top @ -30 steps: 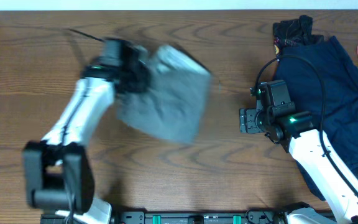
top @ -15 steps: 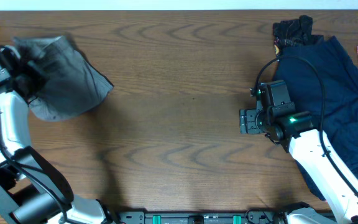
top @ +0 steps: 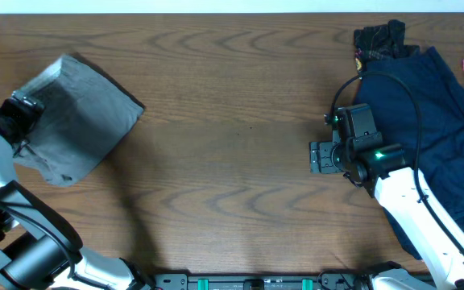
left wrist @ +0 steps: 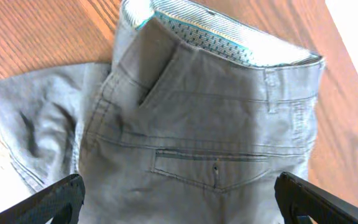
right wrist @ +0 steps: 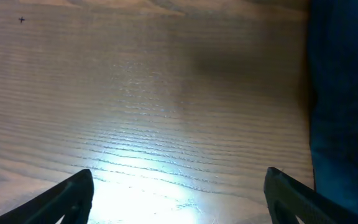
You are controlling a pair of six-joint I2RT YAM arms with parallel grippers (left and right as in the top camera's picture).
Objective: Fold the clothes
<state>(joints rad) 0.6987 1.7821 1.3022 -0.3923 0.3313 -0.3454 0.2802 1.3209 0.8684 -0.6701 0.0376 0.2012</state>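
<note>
The desk [top: 232, 121] is dark wood with a strong grain, and a pale strip runs beyond its far edge. The shorts [left wrist: 204, 124] lie folded directly ahead of the left pincer [left wrist: 178, 182], whose fingers stand wide on either side of the cloth without closing on it. The long axis of the shorts runs away from that pincer, with the pale-lined waistband [left wrist: 229, 46] at the far end and a back pocket [left wrist: 210, 168] nearest. The right pincer [right wrist: 179, 176] is spread wide over bare wood, with dark blue garments [right wrist: 344, 106] heaped just to its right. A broad stretch of bare wood lies between the two pincers.
</note>
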